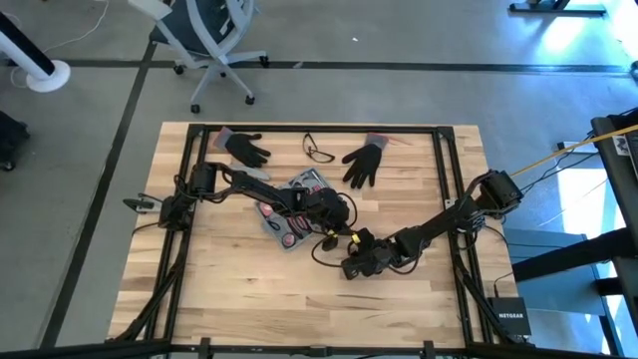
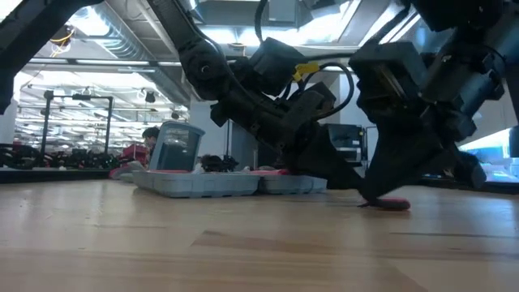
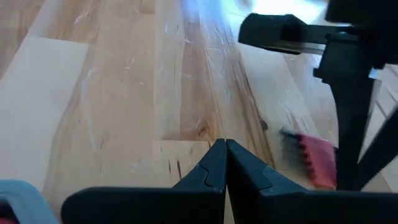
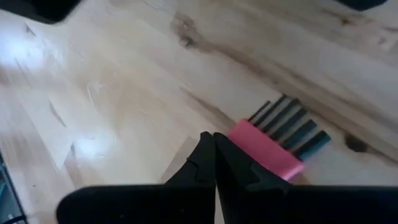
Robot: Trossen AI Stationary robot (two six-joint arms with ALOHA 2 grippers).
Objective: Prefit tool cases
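Wooden table (image 1: 239, 289) holds gloves (image 1: 364, 162), glasses (image 1: 318, 152) beyond the tool case (image 1: 289, 207) — both tools pressed together, empty.

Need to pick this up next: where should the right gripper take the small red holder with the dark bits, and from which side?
Probably by the red holder, jaws across its flat red body from above: it lies flat on the table, dark bits fanning out one end. Right gripper, shut beside it, must open first.
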